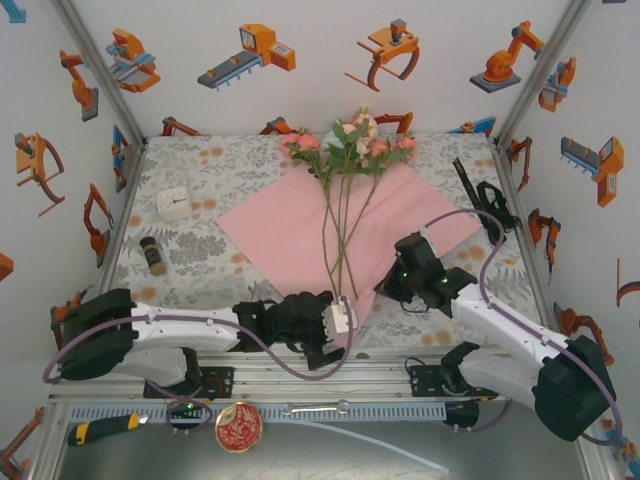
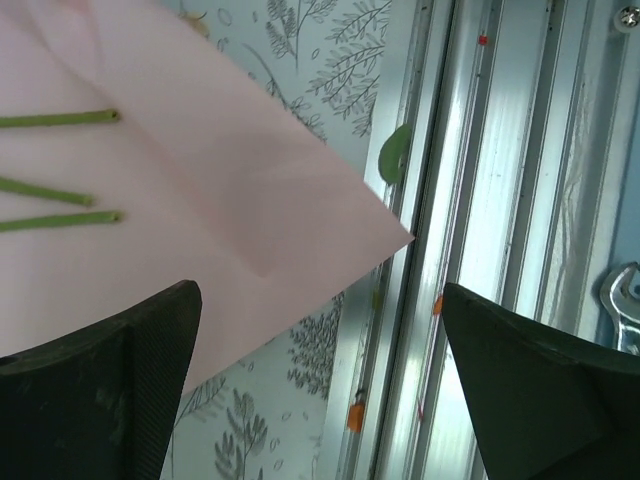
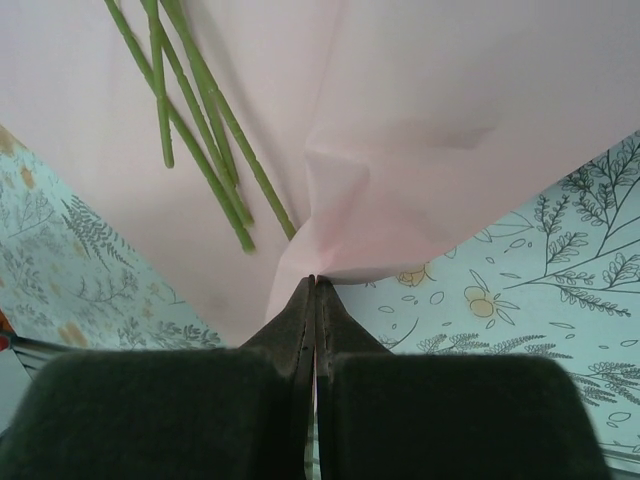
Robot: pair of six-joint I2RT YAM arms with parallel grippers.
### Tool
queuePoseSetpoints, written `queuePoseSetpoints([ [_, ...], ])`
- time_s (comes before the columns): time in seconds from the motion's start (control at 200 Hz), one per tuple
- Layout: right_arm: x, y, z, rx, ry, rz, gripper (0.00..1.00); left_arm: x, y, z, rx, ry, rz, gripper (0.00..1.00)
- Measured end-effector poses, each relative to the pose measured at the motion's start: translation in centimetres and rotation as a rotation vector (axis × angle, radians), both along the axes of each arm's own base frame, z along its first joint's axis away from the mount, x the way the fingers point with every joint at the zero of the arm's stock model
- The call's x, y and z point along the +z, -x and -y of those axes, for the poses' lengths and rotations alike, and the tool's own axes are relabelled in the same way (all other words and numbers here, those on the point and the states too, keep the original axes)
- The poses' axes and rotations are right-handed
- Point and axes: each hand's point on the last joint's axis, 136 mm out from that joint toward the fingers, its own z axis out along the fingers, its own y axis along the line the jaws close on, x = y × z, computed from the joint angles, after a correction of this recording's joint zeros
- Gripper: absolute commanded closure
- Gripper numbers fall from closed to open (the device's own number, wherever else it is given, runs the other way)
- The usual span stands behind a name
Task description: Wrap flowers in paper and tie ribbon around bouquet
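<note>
The paper (image 1: 340, 225) lies pink face up as a diamond in the middle of the table. The flowers (image 1: 350, 140) lie on it, blooms at the far corner and stems (image 1: 338, 250) running toward me. My right gripper (image 1: 393, 275) sits at the paper's near right edge. In the right wrist view it (image 3: 316, 282) is shut on the paper (image 3: 400, 150), which puckers at the pinch, with the stems (image 3: 200, 130) just to the left. My left gripper (image 2: 320, 340) hangs open over the paper's near corner (image 2: 250, 200), holding nothing. The black ribbon (image 1: 470, 185) lies at the far right.
A white square clock (image 1: 175, 202) and a small jar (image 1: 152, 254) stand on the left of the floral cloth. The aluminium rail (image 1: 300, 375) runs along the near edge, with a wrench (image 2: 625, 300) in front of it. A round red tin (image 1: 238, 428) and a yellow-handled tool (image 1: 100, 428) lie in front.
</note>
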Motion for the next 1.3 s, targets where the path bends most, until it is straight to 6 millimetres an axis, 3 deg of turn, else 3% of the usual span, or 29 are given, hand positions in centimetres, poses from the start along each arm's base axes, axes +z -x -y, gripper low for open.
queuePoseSetpoints([
  [0.07, 0.2, -0.1, 0.1, 0.0, 0.006, 0.006, 1.0, -0.7, 0.3, 0.7, -0.002, -0.004, 0.048, 0.0],
  [0.16, 0.1, -0.1, 0.3, -0.004, 0.014, 0.002, 1.0, -1.1, -0.1, 1.4, 0.026, -0.002, 0.121, 0.09],
  [0.24, 0.0, -0.1, 0.5, -0.009, 0.02, -0.002, 1.0, -1.1, -1.0, 1.7, 0.07, 0.007, 0.176, 0.24],
  [0.3, -0.1, -0.1, 0.6, -0.013, 0.022, -0.005, 1.0, -0.7, -1.8, 1.9, 0.108, 0.022, 0.21, 0.41],
  [0.431, -0.2, -0.2, 1.4, -0.021, 0.04, -0.009, 0.71, 0.4, -2.7, 2.1, 0.155, 0.055, 0.242, 0.8],
  [0.531, 0.2, -0.8, 2.5, 0.008, 0.072, 0.021, 0.51, 1.1, -3.1, 2.2, 0.169, 0.06, 0.233, 1.0],
  [0.626, 2.2, -1.7, 3.1, 0.1, 0.143, 0.103, 0.37, 2.2, -3.8, 2.3, 0.186, 0.085, 0.216, 1.0],
  [0.771, 7.6, -2.5, 2.1, 0.343, 0.242, 0.334, 0.37, 3.5, -5.5, 2.1, 0.203, 0.125, 0.179, 1.0],
  [0.886, 10.1, -0.7, 0.0, 0.624, 0.255, 0.538, 0.37, 4.3, -7.0, 2.0, 0.218, 0.143, 0.173, 1.0],
  [1.021, 8.4, 3.9, -2.8, 1.008, 0.2, 0.702, 0.31, 4.9, -7.9, 2.2, 0.208, 0.148, 0.196, 1.0],
  [1.161, 6.4, 5.6, -4.1, 1.186, 0.148, 0.75, 0.32, 5.6, -8.0, 2.7, 0.174, 0.164, 0.205, 1.0],
  [1.237, 6.0, 5.6, -4.9, 1.236, 0.119, 0.773, 0.38, 6.2, -7.9, 3.1, 0.148, 0.183, 0.21, 1.0],
  [1.302, 5.8, 5.5, -5.7, 1.267, 0.084, 0.793, 0.53, 6.7, -7.9, 3.4, 0.13, 0.197, 0.21, 1.0],
])
